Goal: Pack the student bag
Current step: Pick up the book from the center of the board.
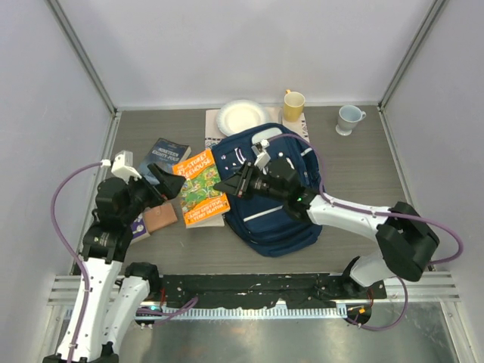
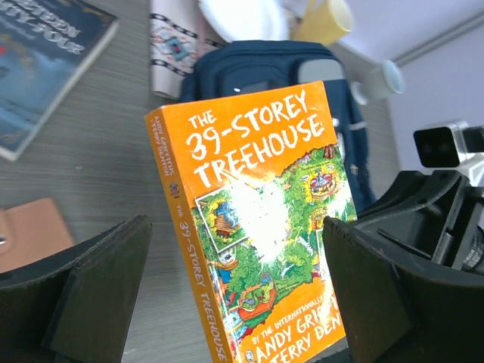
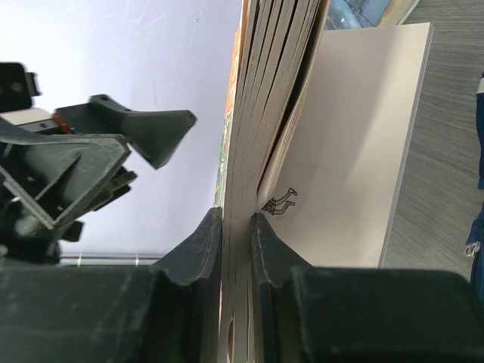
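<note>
The student bag (image 1: 276, 215) lies flat at mid-table, navy with thin white stripes, and also shows at the top of the left wrist view (image 2: 249, 64). An orange book, The 39-Storey Treehouse (image 1: 198, 185), is held up in the air just left of it. My right gripper (image 1: 225, 186) reaches over the bag and is shut on the book's front cover and a sheaf of pages (image 3: 261, 113), with the whole book raised and its back part hanging open. The gripper (image 3: 237, 219) pinches them near their edge. My left gripper (image 1: 155, 193) stands open at the book's left side, and the book (image 2: 257, 227) sits between its fingers (image 2: 98, 295), touching neither.
A dark blue book (image 1: 166, 157) lies behind my left gripper and a brown wallet-like case (image 1: 159, 218) in front of it. At the back are a white plate (image 1: 242, 117) on a patterned cloth, a yellow mug (image 1: 293, 104) and a pale mug (image 1: 349, 119).
</note>
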You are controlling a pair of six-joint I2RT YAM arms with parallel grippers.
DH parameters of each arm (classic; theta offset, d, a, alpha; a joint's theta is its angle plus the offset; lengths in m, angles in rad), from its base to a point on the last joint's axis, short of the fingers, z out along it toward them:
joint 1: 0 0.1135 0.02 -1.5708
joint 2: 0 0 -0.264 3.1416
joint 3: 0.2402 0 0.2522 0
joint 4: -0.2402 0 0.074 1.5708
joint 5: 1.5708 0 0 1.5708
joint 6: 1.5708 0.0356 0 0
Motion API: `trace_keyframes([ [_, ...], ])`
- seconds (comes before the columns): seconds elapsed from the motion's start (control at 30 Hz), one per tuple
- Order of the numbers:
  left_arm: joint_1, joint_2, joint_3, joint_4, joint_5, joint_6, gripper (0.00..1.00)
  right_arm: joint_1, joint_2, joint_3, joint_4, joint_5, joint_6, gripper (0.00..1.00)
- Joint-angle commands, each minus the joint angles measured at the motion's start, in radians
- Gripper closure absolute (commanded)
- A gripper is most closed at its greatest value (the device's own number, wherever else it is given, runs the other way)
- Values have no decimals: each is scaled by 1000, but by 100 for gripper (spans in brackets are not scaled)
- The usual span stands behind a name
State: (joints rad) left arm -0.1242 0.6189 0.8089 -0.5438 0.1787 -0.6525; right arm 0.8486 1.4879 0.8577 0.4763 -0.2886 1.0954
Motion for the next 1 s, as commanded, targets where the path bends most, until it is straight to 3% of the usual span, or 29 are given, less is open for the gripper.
trace_keyframes([
  [0.0, -2, -30, -82, 230, 184, -85, 0, -5, -147, -19, 96, 15, -5, 99],
  [0.33, -2, -16, -148, 427, 303, -179, 0, -10, -319, -78, 38, 43, -22, 99],
  [0.47, -2, 16, -212, 660, 386, -288, 1, -11, -340, -109, 79, 25, 4, 99],
  [0.67, -2, 70, -251, 844, 470, -345, 1, -13, -334, -140, 168, -23, 33, 99],
  [0.97, -3, 125, -286, 901, 499, -357, 0, -14, -318, -160, 289, -76, 57, 99],
])
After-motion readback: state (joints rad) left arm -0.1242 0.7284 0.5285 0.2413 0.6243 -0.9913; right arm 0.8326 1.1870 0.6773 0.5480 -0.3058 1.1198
